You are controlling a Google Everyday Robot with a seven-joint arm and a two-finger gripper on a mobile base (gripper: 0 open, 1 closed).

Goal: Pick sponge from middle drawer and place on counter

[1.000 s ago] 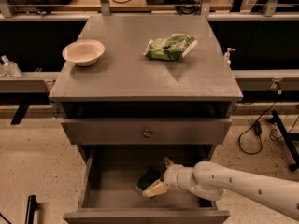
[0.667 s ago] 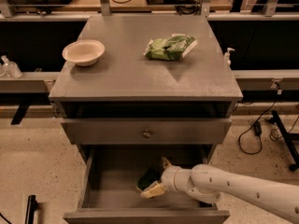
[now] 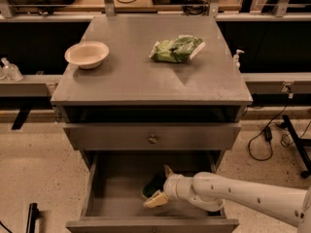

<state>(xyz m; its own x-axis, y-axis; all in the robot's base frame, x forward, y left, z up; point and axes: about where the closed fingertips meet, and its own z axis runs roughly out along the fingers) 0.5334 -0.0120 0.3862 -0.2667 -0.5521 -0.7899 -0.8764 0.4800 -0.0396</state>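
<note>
The middle drawer (image 3: 114, 191) is pulled out at the bottom of the cabinet. The sponge (image 3: 152, 183), dark green side showing, lies on its grey floor near the centre. My white arm reaches in from the lower right. My gripper (image 3: 161, 185) is down inside the drawer at the sponge, open, with one fingertip (image 3: 167, 170) behind the sponge and the other (image 3: 155, 199) in front of it. The counter (image 3: 131, 76) is the grey top of the cabinet above.
A cream bowl (image 3: 87, 54) stands on the counter's left side and a crinkly green bag (image 3: 176, 48) lies at its back right. A closed drawer front with a round knob (image 3: 152, 139) overhangs the open drawer. Cables lie on the floor at the right.
My gripper has slid a little to the left inside the drawer, closer around the sponge. The finger spread looks the same. The sponge has not moved.
</note>
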